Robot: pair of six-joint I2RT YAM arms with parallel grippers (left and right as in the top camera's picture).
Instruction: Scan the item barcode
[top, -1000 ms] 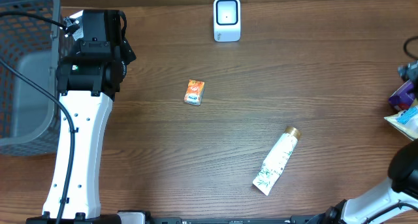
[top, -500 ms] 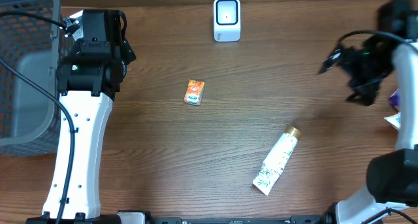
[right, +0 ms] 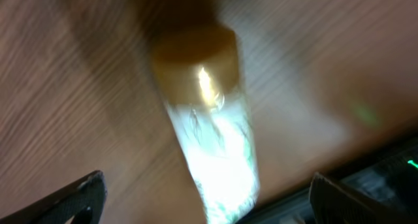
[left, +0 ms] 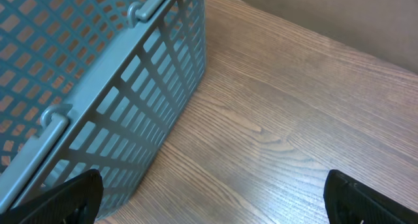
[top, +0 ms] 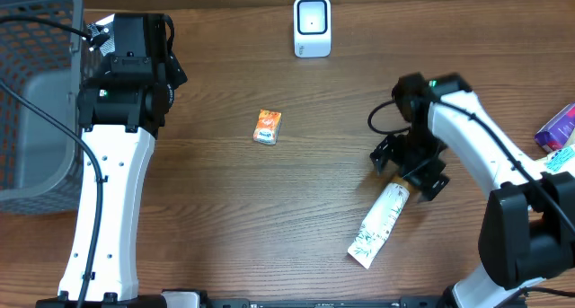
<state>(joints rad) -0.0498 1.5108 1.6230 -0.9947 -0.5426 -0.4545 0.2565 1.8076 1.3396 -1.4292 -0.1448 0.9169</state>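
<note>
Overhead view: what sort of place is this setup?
Probably a mock shop checkout on a wooden table: a white barcode scanner at the far edge, a grey mesh basket on the left, and loose goods, a gold-capped tube and a small orange packet.

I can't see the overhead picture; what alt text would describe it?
The right end effector, open, sits above the capped end of a white tube lying on a wooden table. An orange packet and a white scanner sit farther back.
</note>
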